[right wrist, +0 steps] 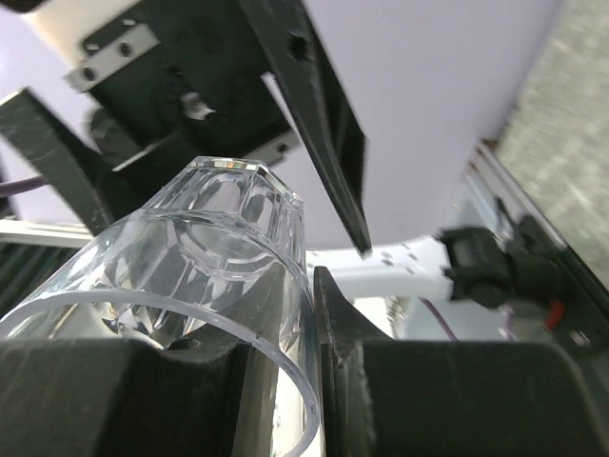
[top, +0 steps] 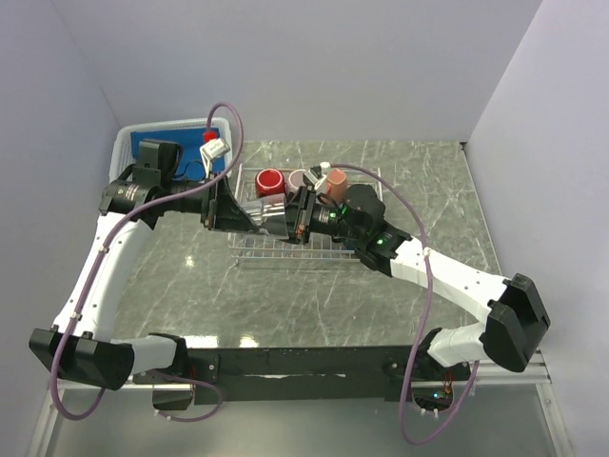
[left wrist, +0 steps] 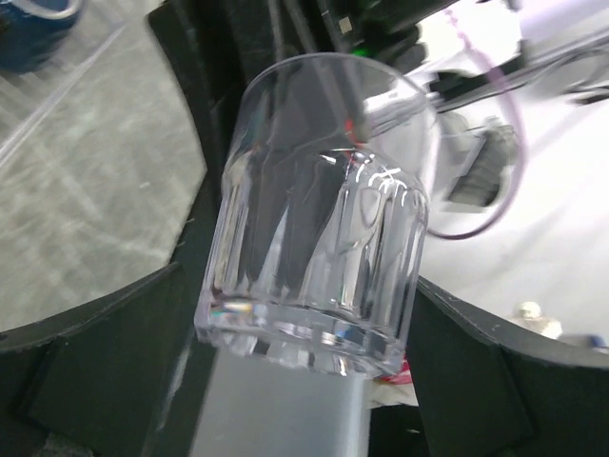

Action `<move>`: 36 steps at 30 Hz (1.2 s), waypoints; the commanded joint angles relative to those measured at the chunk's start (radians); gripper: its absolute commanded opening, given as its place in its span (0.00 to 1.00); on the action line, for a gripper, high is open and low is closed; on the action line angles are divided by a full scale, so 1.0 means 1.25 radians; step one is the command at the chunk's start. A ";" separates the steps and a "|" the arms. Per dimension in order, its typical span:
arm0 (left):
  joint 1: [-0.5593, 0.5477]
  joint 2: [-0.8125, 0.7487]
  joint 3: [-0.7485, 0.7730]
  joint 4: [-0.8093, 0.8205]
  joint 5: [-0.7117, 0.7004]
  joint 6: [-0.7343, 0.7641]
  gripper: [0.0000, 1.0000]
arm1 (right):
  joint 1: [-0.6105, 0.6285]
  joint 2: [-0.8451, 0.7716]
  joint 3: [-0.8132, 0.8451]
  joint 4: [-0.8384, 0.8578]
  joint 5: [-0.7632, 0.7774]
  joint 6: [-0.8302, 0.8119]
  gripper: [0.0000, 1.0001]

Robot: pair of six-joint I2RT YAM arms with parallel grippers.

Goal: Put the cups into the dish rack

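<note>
top view, clear glass (top: 273, 211): we see it up in the air over the dish rack (top: 285, 255), lying on its side between the two arms.
top view, right gripper (top: 290, 217): pressed together on the glass, so this arm is the one carrying it.
top view, left gripper (top: 255, 214): spread wide at the glass's other end, just beside it.
top view, rack load: red mug (top: 269, 181), mauve mug (top: 298, 178) and salmon mug (top: 333, 187) sit along the far side.
left wrist, glass axis: the thick base points at us and the rim points away toward the right arm, with our fingers standing either side.
left wrist, hard to tell: we can't say if either finger touches the wall. The navy mug (left wrist: 33, 29) is cut off in the corner.
right wrist, grip: our pads pinch the wall at the rim, and the base points off at the left fingers.
right wrist, hidden: the rack isn't in view here, so we can't judge the height over it.
</note>
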 commanded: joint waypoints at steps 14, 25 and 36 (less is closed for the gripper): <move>-0.001 -0.006 -0.008 0.433 0.048 -0.369 0.97 | 0.039 0.118 0.055 0.323 -0.007 0.155 0.00; 0.011 -0.026 -0.021 0.463 0.087 -0.424 0.96 | 0.030 0.120 0.076 0.351 0.020 0.155 0.00; 0.082 -0.049 -0.065 0.562 0.166 -0.558 0.96 | -0.009 0.082 0.059 0.329 0.021 0.135 0.00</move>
